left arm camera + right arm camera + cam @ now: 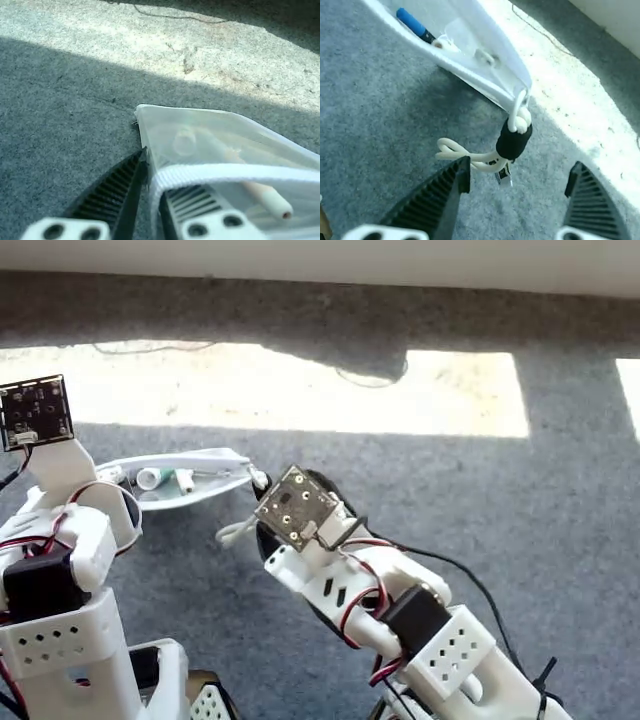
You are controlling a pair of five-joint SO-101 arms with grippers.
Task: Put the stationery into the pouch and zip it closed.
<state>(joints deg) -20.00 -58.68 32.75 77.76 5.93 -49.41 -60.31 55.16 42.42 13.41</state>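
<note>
Nearest, left side: pinching the white webbing rim of the pouch (215,132) with the left gripper (152,175), narrowed right down onto the fabric at one end. Showing through the translucent wall: a white pen (260,192) and a pale, cap-like shape, too blurred to name.

Right side: hanging low over the grey carpet (370,125) with the right gripper (520,172) spread wide, holding nothing. Hanging just ahead of those parted jaws: the zip-pull cord (470,157), looping above the carpet and running up through a black toggle (514,141) to the pouch's other end.

Farther on: gaping unzipped along the top, sheltering a blue pen (411,21) and some pale bits of stationery inside. In the high view, held up by its rim ahead of both arms, closer to the left one, with the cord trailing toward the right.

Beyond: stretching across the carpet, a bright sunlit band (300,390); crossing it, a thin dark cable (370,378).
</note>
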